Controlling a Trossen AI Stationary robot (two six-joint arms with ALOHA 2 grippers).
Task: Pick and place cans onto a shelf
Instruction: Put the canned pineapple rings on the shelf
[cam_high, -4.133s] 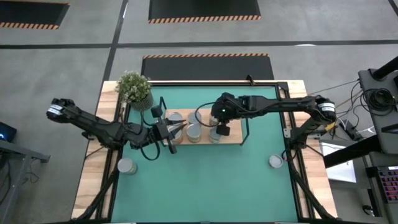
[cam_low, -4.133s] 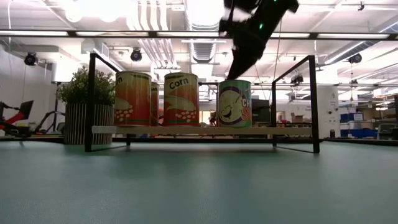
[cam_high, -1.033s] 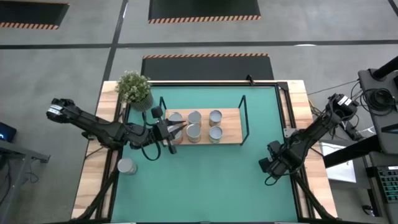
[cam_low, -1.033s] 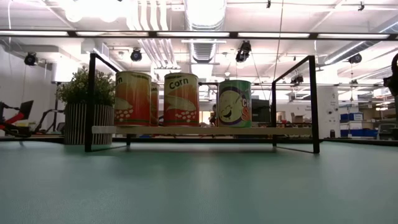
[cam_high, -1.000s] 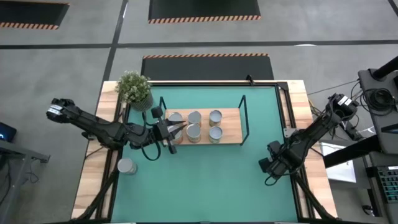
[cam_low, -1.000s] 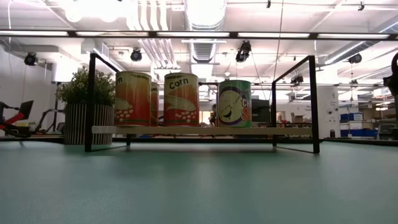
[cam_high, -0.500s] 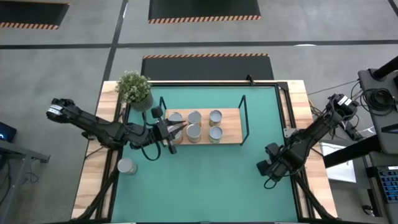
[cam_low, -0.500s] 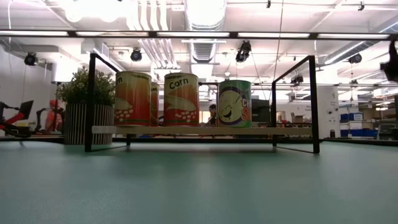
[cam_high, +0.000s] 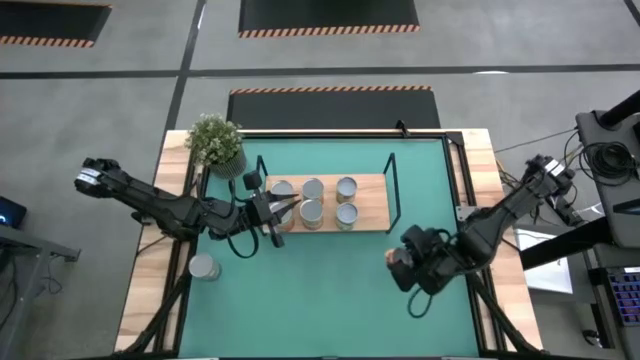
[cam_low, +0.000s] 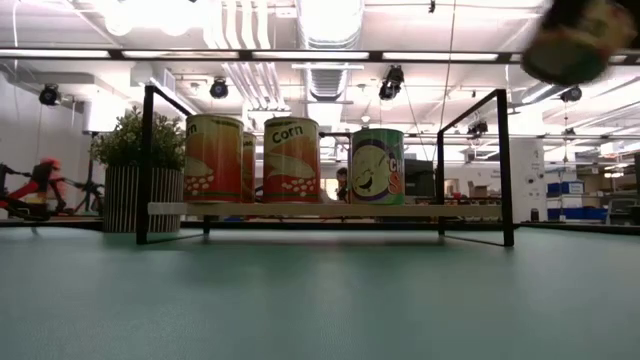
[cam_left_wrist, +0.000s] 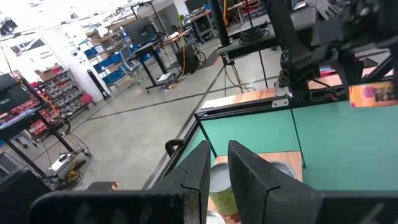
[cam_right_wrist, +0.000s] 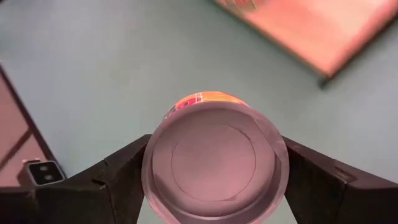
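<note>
Overhead and table-level views of a 2-arm station during can placement. The shelf (cam_high: 372, 214), a light wooden board in a black wire frame, sits just above the centre of the high view on the green table mat (cam_high: 330, 290). 6 cans (cam_high: 313, 189) stand on its left and middle, in 2 rows; the right end of the board is bare. In the low view 3 labelled cans show along the front of the board, with the edge of another just behind the leftmost.

The right gripper (cam_high: 398, 262) is at lower right of centre in the high view, over the mat and apart from the shelf's right end. Its fingers are clamped on a can (cam_right_wrist: 214, 160), 1 finger (cam_right_wrist: 118, 180) pressed to each side of it. The right wrist view looks down on that can's round top, with the mat below and a corner of the shelf at upper right. In the low view the held can is a blurred shape at the top right corner, above the shelf's frame.

The left gripper (cam_high: 285, 205) waits at the left end of the shelf, by the leftmost cans, its fingers (cam_left_wrist: 249, 177) nearly together with nothing between them.

A loose can (cam_high: 204, 267) stands at lower left in the high view, on the mat near its left edge. A potted plant (cam_high: 216, 141) stands at the table's upper left corner.
</note>
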